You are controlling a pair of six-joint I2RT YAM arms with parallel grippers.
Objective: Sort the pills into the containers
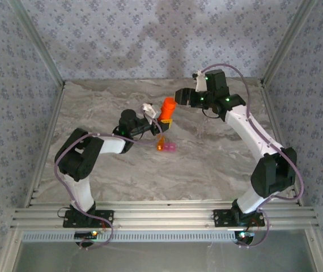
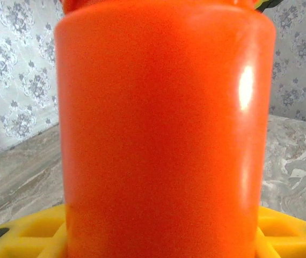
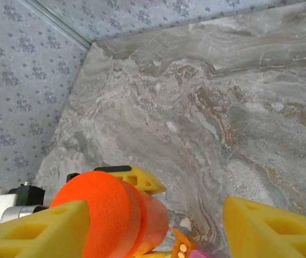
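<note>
Top external view: the sorting looks hardly started, to my judgement. The left fingers (image 1: pixel 158 119) are closed around the orange bottle (image 1: pixel 167 109), upright at the frame's centre, its cap seemingly on. The right fingers (image 1: pixel 178 95) stand apart at its upper right, holding nothing. The containers (image 1: pixel 166 147), orange and pink, sit on the table (image 1: pixel 218 170) just below the bottle; their contents are too small to tell.
</note>
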